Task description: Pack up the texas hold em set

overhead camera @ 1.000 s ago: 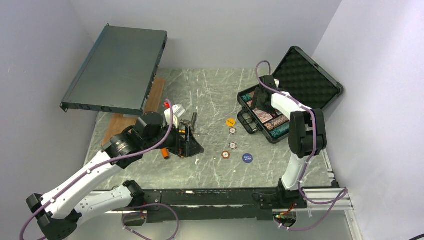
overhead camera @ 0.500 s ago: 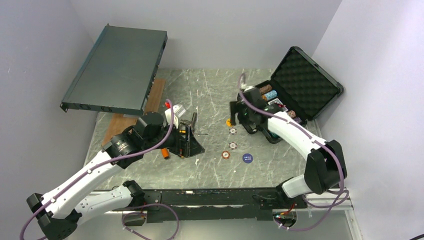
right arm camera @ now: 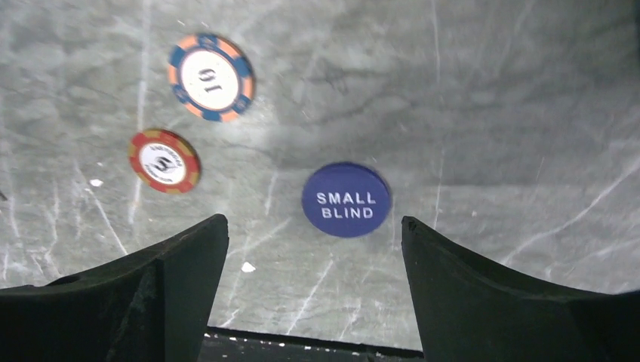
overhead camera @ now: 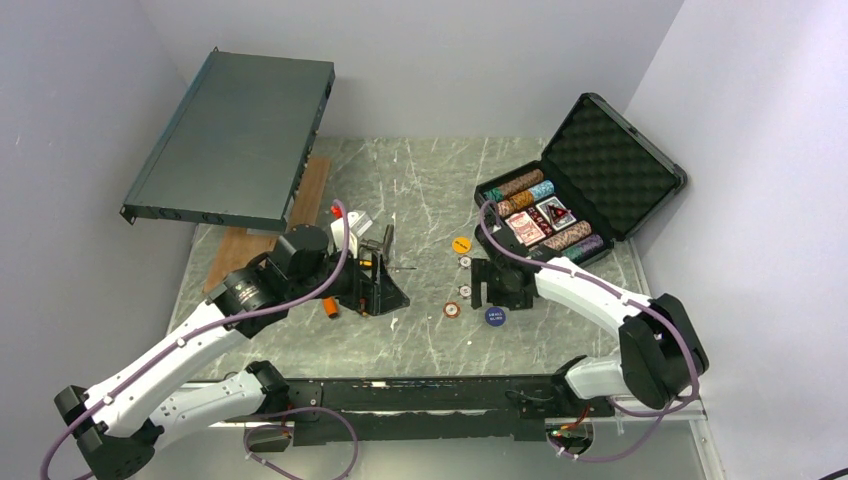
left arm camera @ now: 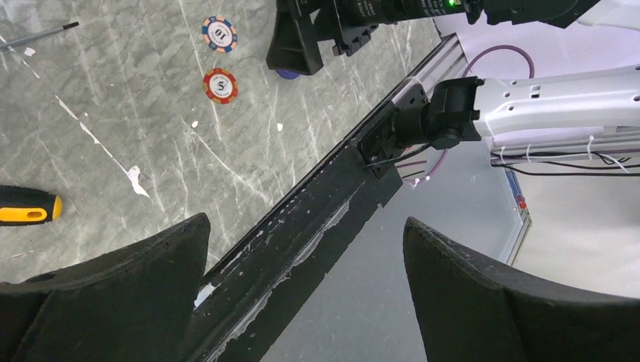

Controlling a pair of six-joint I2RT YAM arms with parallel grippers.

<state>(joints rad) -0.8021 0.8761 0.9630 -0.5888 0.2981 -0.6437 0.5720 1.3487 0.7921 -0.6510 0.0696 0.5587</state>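
The black foam-lined case lies open at the back right, with rows of striped chips and card decks in its tray. Loose on the table are a yellow button, striped chips, a red chip and a blue SMALL BLIND button. My right gripper hovers low over them, open and empty. In the right wrist view the blue button lies just ahead of that gripper, with a "10" chip and the red chip to the left. My left gripper is open and empty.
A large dark-grey rack unit leans at the back left over a wooden board. Orange-handled screwdrivers lie by the left gripper; one handle shows in the left wrist view. The black front rail borders the table's near edge.
The right arm has swung from over the case, forward and left, down to the loose chips, and its jaws have widened. The left arm has stayed still.
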